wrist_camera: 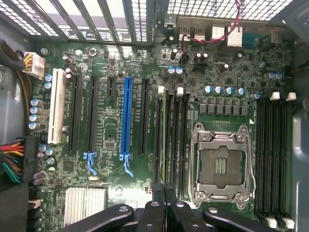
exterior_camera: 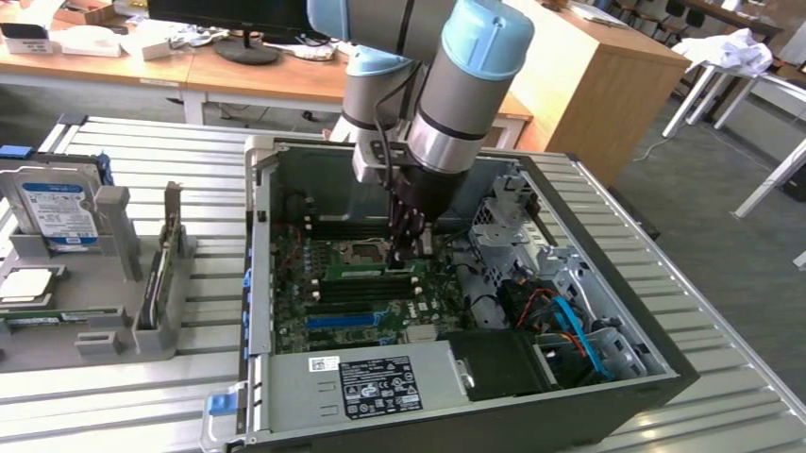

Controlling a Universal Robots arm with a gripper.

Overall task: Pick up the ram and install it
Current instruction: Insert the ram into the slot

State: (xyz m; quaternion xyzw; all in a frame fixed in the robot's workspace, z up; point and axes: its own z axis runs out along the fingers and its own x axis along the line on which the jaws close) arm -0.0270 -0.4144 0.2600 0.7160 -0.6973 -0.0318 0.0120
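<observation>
- Ram (wrist_camera: 165,140): seen edge-on as a thin dark strip, standing in a black memory slot on the motherboard (wrist_camera: 108,135), just beside the CPU socket (wrist_camera: 221,164).
- Its long axis runs parallel to the blue slot (wrist_camera: 127,116). One end is by a white latch (wrist_camera: 161,89), the other at the gripper (wrist_camera: 164,189).
- Gripper fingers are pressed together, tips at that end of the stick. Pinching or pressing: cannot tell.
- Socket frame is bare shiny metal; the board is matte green.

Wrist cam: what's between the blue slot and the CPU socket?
Wrist view: a black expansion slot, then a bank of black memory slots with white latches.
</observation>
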